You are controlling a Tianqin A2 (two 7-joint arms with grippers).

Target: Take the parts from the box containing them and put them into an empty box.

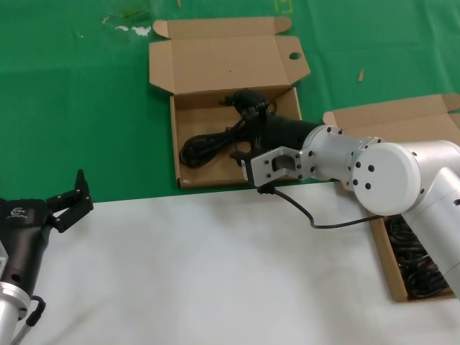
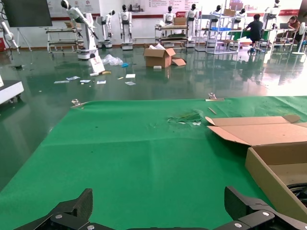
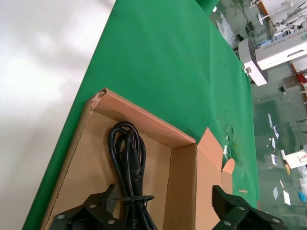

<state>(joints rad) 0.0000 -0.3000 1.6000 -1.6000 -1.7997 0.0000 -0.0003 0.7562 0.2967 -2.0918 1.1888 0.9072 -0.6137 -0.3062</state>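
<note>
Here my left claw (image 1: 72,201) idles, spread wide, over the white surface (image 1: 180,273). Farther out, my right claw (image 3: 163,211) hangs wide above a power cord (image 1: 208,147) in the holed box (image 1: 188,176); closing now risks snagging it.

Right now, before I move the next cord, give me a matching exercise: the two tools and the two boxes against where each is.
1 left tool
2 right tool
3 box with round hole
4 hole-less box

A far right, partly behind right arm
B over white surface, open
C on green mat, one cord inside
D open above that cord

Pairs: 1-B, 2-D, 3-C, 4-A
</note>
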